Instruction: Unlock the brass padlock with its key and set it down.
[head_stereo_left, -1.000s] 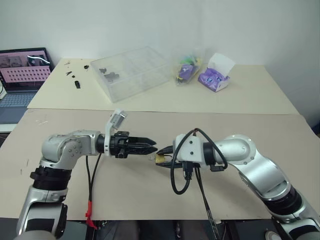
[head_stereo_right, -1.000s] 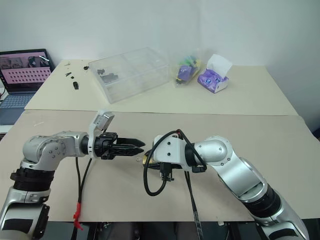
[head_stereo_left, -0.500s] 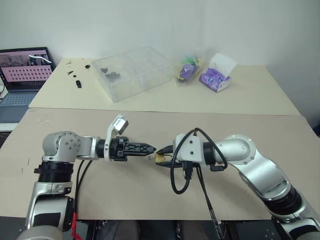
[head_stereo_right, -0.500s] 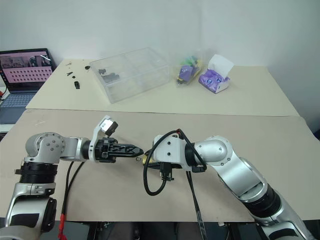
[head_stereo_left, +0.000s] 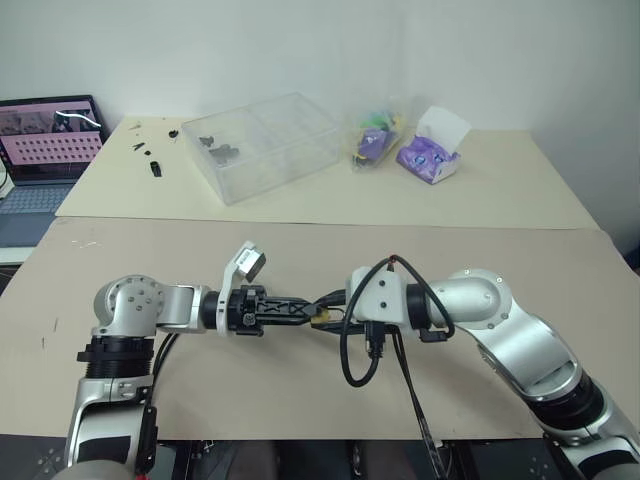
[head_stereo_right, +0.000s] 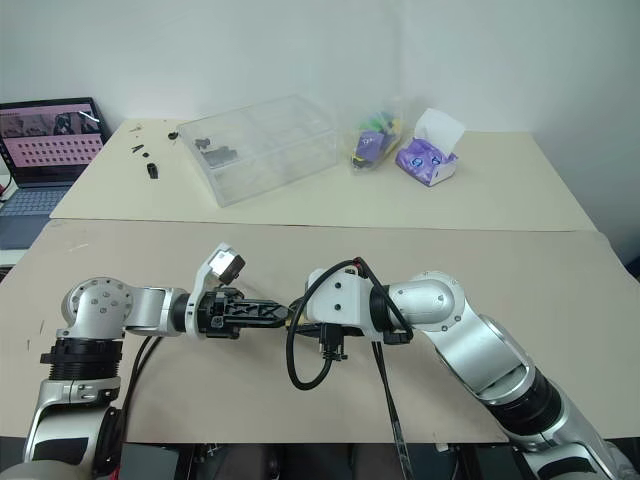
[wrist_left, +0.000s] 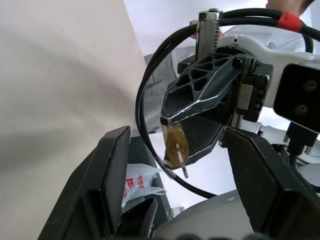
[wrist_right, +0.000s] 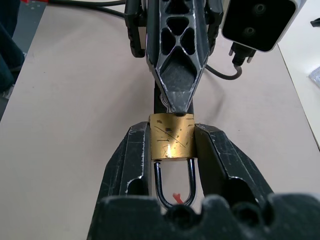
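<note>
Left claw (wrist_left: 175, 165) has rolled nearer one brass padlock (wrist_right: 172, 136), perhaps keyed.

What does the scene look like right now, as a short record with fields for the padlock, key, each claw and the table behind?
padlock: brass padlock clamped by its sides, off the table, shackle pointing back toward the right wrist
key: key sticks out of the keyhole in the padlock's bottom face
right claw: right claw shut on the padlock
left claw: left claw at the padlock's keyhole end, fingers spread either side of the key
shackle: looks seated, not sprung
back table: clear plastic box, tissue box, laptop
</note>
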